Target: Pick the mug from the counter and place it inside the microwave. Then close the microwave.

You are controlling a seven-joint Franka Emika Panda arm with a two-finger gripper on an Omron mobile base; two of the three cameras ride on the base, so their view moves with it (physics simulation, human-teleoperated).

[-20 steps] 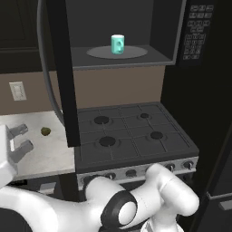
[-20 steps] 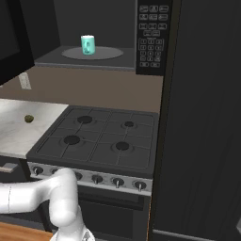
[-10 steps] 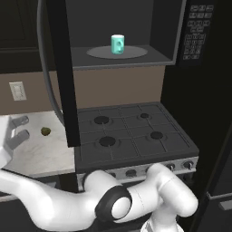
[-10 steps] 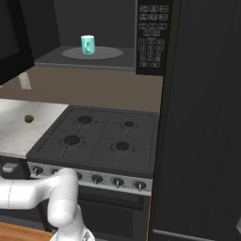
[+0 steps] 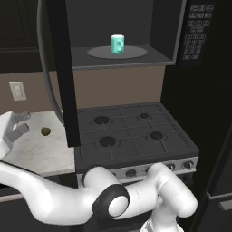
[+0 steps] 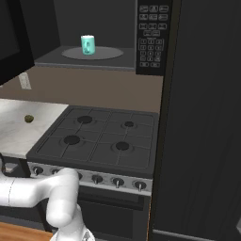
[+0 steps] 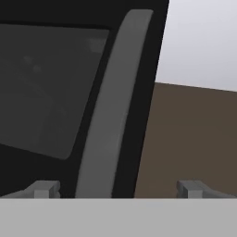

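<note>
The teal mug (image 5: 118,45) (image 6: 87,44) stands upright on the round grey turntable (image 5: 133,52) (image 6: 107,53) inside the black microwave (image 5: 194,32) (image 6: 151,34). The microwave door (image 5: 62,72) (image 7: 51,92) hangs open, swung out to the left, with its curved grey handle (image 5: 44,68) (image 7: 111,102) facing my hand. My gripper (image 5: 23,123) (image 7: 118,190) is open and empty, low at the left over the marble counter (image 5: 41,152) (image 6: 16,129), left of the door. In the hand view the handle rises between my two spread fingertips (image 7: 44,189).
A black gas stovetop (image 5: 131,136) (image 6: 101,141) lies under the microwave. A small olive lump (image 5: 45,131) (image 6: 29,118) sits on the counter near the door's lower edge. A wall outlet (image 5: 18,90) is behind it. Tall dark cabinetry (image 6: 202,117) closes off the right.
My hand has risen a little at the left over the counter and the elbow has swung left and slightly up. The mug, the door and the open jaws are unchanged.
</note>
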